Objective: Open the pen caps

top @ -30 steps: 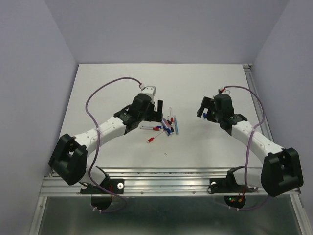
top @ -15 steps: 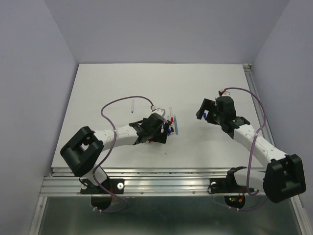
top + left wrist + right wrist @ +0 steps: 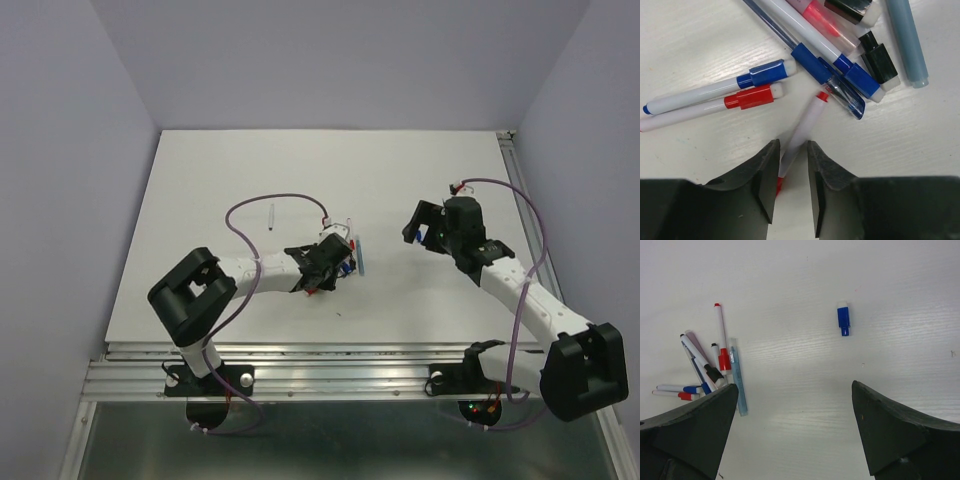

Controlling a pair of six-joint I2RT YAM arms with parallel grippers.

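Observation:
Several pens [image 3: 347,256] lie in a loose pile mid-table, white barrels with red, blue or black pen caps [image 3: 767,73]. My left gripper [image 3: 792,145] is low over the pile's near edge. Its jaws have narrowed onto a white pen with red ends [image 3: 802,132] that lies slanted between them, not yet touching both fingers. The pen's red near end [image 3: 778,184] sits deep between the jaws. My right gripper [image 3: 794,387] hovers wide open to the right of the pile with nothing in it. A loose blue cap [image 3: 842,320] lies beyond it.
A light blue pen [image 3: 738,380] lies at the right edge of the pile. One thin clear barrel [image 3: 270,216] lies alone, left of the pile towards the back. The table's metal rail [image 3: 340,360] runs along the near edge, and grey walls close in the sides.
The left arm swung in over the pile's near edge and lowered, uncovering the lone clear barrel. Its jaws went from wide open to narrow around the red-ended pen. The right arm barely moved.

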